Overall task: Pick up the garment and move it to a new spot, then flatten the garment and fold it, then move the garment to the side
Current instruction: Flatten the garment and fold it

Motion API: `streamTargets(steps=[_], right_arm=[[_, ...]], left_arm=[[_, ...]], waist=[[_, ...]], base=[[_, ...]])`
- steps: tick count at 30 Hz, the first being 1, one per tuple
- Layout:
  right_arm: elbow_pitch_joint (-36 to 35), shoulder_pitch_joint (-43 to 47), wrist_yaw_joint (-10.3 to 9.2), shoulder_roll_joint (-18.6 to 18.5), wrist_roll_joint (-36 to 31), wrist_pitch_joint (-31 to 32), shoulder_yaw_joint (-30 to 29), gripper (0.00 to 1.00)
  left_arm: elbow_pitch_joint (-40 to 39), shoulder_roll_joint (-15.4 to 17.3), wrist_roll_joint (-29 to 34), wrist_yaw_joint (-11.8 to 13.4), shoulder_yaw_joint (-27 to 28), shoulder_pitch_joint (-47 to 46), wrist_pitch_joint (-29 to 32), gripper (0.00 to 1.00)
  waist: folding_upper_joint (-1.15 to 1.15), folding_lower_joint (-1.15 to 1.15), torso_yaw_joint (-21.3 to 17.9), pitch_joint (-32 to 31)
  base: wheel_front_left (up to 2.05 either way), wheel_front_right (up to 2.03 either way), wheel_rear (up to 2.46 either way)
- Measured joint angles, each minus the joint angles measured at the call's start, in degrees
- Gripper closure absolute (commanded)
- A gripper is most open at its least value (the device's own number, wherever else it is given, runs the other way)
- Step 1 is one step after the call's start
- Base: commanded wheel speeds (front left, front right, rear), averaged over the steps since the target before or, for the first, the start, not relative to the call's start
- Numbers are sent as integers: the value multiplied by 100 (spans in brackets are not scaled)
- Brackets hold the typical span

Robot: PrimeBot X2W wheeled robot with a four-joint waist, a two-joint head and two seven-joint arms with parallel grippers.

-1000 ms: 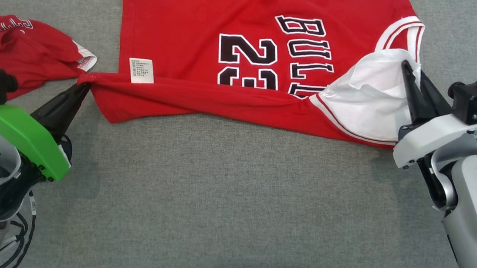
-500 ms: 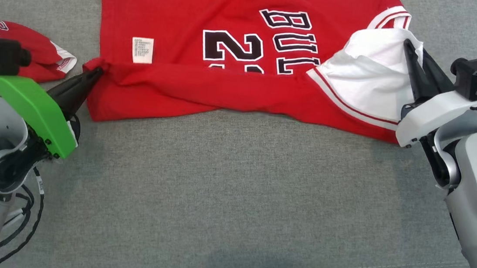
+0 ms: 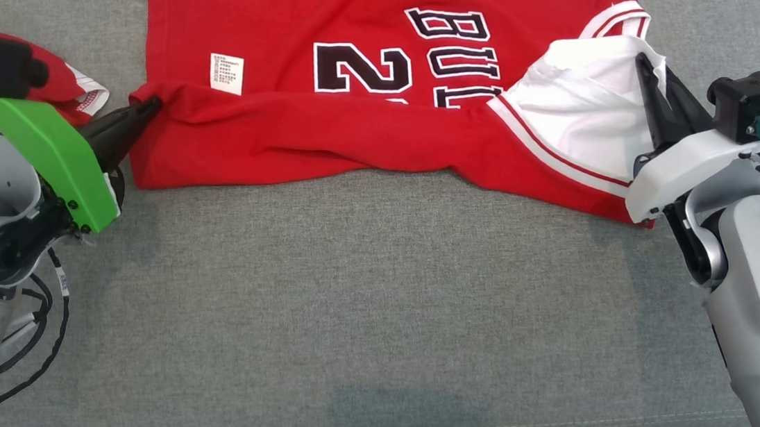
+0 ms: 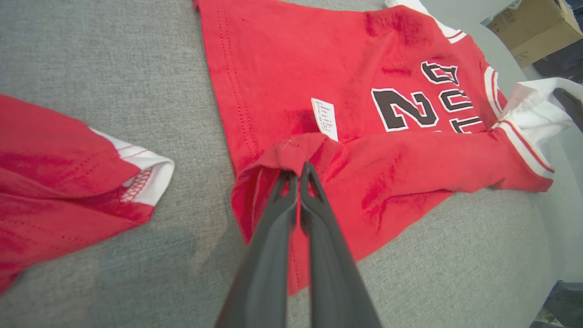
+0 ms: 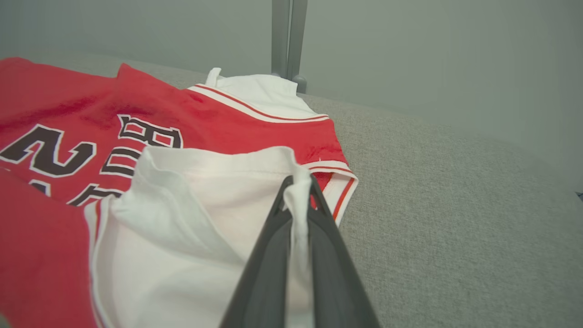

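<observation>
Head view: jersey (image 3: 267, 14) lies across the grey cushion (image 3: 372, 296); left fingers (image 3: 119, 129) pinch its red hem, right fingers (image 3: 651, 114) its white shoulder. Keep both corners level and taut so the fold lands straight.

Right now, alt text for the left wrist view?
The left hand, shut, pinches the folded-over hem of a red jersey with a white care label, lying on grey fabric. A second red garment lies apart at the view's left.
</observation>
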Motion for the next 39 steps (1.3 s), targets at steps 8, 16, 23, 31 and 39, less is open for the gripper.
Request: streamTargets(steps=[8,16,23,31,39], right_arm=[[56,119,-59,38,-5,-254,-36,0],[22,811,-219,36,109,-489,-208,0],[-1,1439,-312,109,353,-516,-346,0],[-141,1515,-365,265,383,-619,-316,0],[-255,1879,-466,355,415,-683,-356,0]], left_arm=[[66,-63,-344,82,623,32,-419,0],[-123,-91,-592,205,994,778,-750,0],[-149,-424,-860,324,904,1384,-755,0],[-142,-435,-922,333,1050,1487,-916,0],[-132,-435,-922,333,1074,1694,-998,0]], waist=[[0,0,-31,-57],[0,0,-96,-196],[0,0,-10,-194],[0,0,23,-146],[0,0,-41,-228]], base=[[0,0,0],[0,0,0],[0,0,0],[0,0,0],[0,0,0]])
